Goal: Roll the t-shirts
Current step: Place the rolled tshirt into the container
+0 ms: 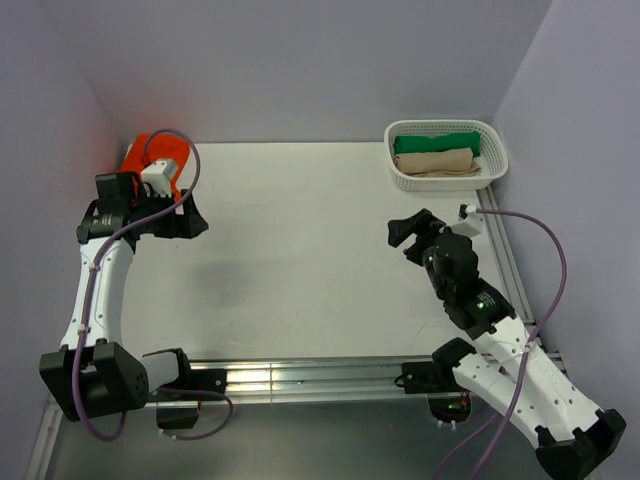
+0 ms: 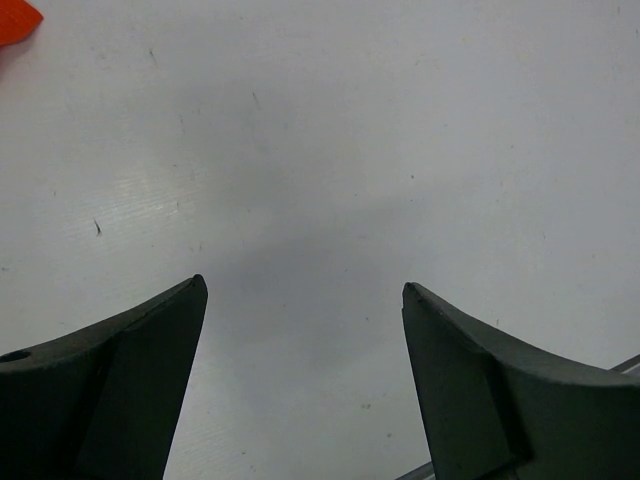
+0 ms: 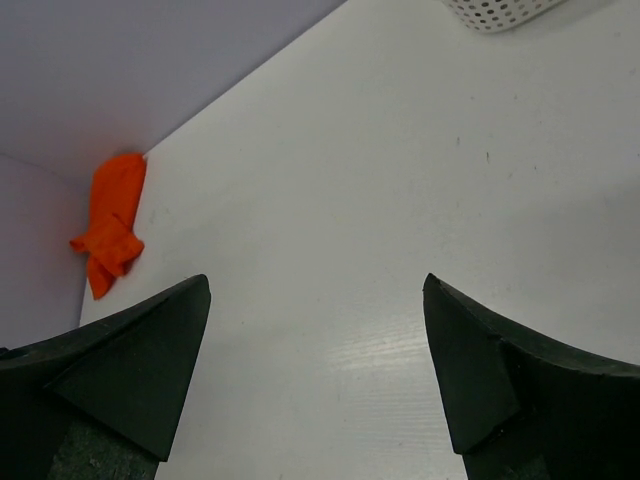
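Observation:
A bright orange t-shirt (image 1: pixel 152 160) lies crumpled in the far left corner of the table, partly hidden by my left arm; it also shows in the right wrist view (image 3: pixel 112 222) and as a sliver in the left wrist view (image 2: pixel 14 20). A rolled tan t-shirt (image 1: pixel 438 164) and a rolled dark green t-shirt (image 1: pixel 436 142) lie in the white basket (image 1: pixel 497 165). My left gripper (image 1: pixel 195 222) is open and empty just right of the orange shirt (image 2: pixel 303 285). My right gripper (image 1: pixel 405 236) is open and empty below the basket (image 3: pixel 316 280).
The white perforated basket stands at the far right corner; its rim shows in the right wrist view (image 3: pixel 495 12). Lilac walls enclose the table on the left, back and right. A metal rail (image 1: pixel 300 378) runs along the near edge between the arm bases.

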`<act>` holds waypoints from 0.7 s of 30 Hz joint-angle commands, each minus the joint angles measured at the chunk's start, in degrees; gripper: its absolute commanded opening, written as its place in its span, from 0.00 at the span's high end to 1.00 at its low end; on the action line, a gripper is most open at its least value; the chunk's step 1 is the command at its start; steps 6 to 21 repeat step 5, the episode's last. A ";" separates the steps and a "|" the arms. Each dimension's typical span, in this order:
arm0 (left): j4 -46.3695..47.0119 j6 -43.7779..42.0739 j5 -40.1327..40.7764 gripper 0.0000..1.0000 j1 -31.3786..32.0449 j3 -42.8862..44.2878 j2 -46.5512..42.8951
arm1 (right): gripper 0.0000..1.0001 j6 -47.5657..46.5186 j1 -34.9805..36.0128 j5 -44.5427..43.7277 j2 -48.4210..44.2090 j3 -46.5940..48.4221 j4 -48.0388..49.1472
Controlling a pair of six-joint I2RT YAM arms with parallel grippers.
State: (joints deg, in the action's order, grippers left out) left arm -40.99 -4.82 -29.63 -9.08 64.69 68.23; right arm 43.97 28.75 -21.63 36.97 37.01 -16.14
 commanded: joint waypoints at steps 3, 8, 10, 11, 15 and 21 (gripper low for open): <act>1.27 0.86 0.09 0.15 -0.23 -0.61 -1.87 | 0.06 -1.95 0.25 -1.31 -1.11 0.78 -0.21; 1.18 0.78 -0.25 0.15 -0.15 -0.70 -1.96 | 0.05 -1.95 0.25 -1.49 -0.68 1.04 -0.20; 1.18 0.78 -0.25 0.15 -0.15 -0.70 -1.96 | 0.05 -1.95 0.25 -1.49 -0.68 1.04 -0.20; 1.18 0.78 -0.25 0.15 -0.15 -0.70 -1.96 | 0.05 -1.95 0.25 -1.49 -0.68 1.04 -0.20; 1.18 0.78 -0.25 0.15 -0.15 -0.70 -1.96 | 0.05 -1.95 0.25 -1.49 -0.68 1.04 -0.20; 1.18 0.78 -0.25 0.15 -0.15 -0.70 -1.96 | 0.05 -1.95 0.25 -1.49 -0.68 1.04 -0.20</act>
